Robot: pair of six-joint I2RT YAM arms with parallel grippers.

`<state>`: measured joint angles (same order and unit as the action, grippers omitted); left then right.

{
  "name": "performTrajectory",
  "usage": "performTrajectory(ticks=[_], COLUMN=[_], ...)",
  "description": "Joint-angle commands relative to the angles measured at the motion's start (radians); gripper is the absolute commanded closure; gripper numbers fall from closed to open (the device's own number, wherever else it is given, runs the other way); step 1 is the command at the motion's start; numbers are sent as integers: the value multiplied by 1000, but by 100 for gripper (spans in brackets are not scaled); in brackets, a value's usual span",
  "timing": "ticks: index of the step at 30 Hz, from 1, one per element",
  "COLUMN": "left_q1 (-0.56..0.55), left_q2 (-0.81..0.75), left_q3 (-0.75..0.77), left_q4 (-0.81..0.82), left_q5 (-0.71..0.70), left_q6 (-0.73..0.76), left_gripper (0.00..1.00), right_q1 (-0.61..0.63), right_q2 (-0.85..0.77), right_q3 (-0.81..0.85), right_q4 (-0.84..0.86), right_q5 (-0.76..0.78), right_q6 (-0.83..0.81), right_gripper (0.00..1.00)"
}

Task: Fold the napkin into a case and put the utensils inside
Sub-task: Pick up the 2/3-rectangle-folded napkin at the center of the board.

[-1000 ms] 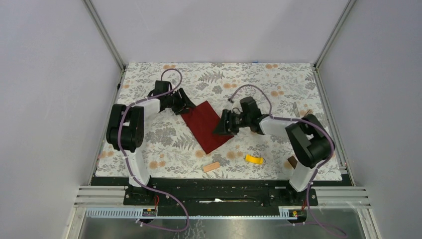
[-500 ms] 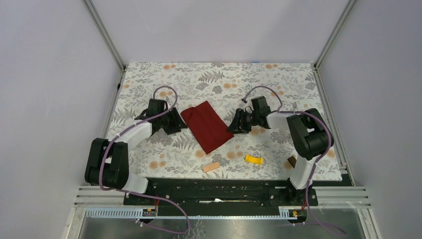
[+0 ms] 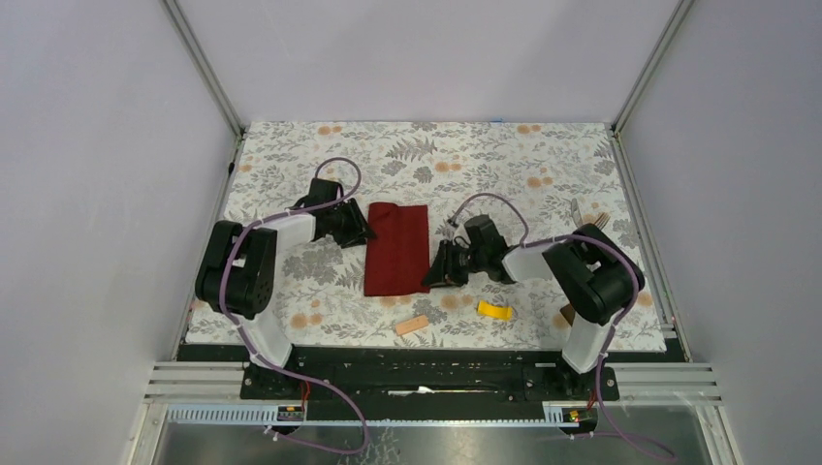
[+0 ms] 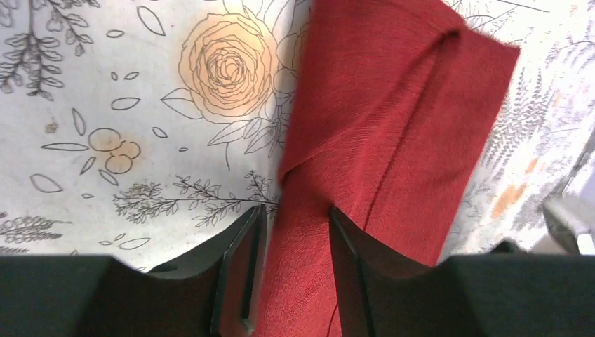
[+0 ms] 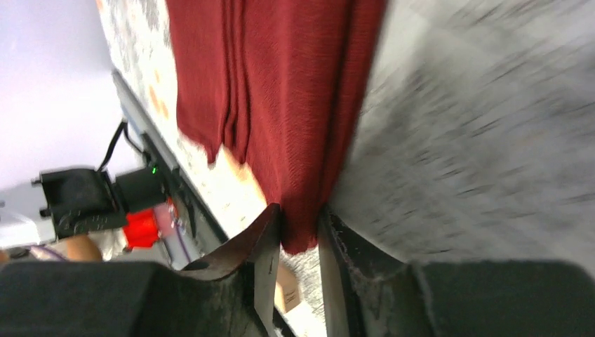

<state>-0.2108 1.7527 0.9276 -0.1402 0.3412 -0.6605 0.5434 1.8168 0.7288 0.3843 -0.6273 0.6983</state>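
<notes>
Now left tool (image 4: pixel 291 281) and right tool (image 5: pixel 300 246) each open at the soft, finely woven red napkin (image 3: pixel 395 247), folded oblong.

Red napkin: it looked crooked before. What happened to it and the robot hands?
The napkin turned from slanted to straight. Half a second ago both grippers were off it; now the left gripper opens at its far left edge and the right gripper at its near right corner. The tan block and yellow block stayed put.

White arms (image 3: pixel 283 231), black joints (image 3: pixel 236 263) and fingers (image 4: pixel 237 281), purple cables (image 3: pixel 336 165).
</notes>
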Motion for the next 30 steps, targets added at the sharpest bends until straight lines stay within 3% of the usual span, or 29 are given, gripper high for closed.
performTrajectory(ticks=[1,6,10,11,13,16,20,24,30], left_q1=[-6,-24,-167,-228,-395,-584,-756,-816,-828], left_q2=[-66,-409,-539,-541,-515,-391,-171,28,163], left_q3=[-48,-177,-132,-111,-50,78,281,422,523], left_q4=[-77,-205,-374,-414,-486,-597,-709,-755,-748], left_q5=[-216,-370,-442,-464,-538,-635,-723,-735,-730], left_q6=[30,57,55,41,-7,-56,-86,-80,-70], left_gripper=[50,39,35,26,18,17,19,22,34], right_q1=[88,24,-135,-159,-189,-231,-275,-303,-310], right_q2=[-113,-286,-322,-333,-361,-392,-421,-448,-477], right_q3=[-81,-66,-41,-36,-27,-24,-56,-84,-106], right_q4=[117,-171,-306,-328,-374,-431,-442,-444,-447], right_q5=[69,199,128,124,138,147,143,114,98], right_q6=[142,1,-67,-83,-105,-114,-108,-118,-136], right_gripper=[62,35,31,30,29,29,27,27,27])
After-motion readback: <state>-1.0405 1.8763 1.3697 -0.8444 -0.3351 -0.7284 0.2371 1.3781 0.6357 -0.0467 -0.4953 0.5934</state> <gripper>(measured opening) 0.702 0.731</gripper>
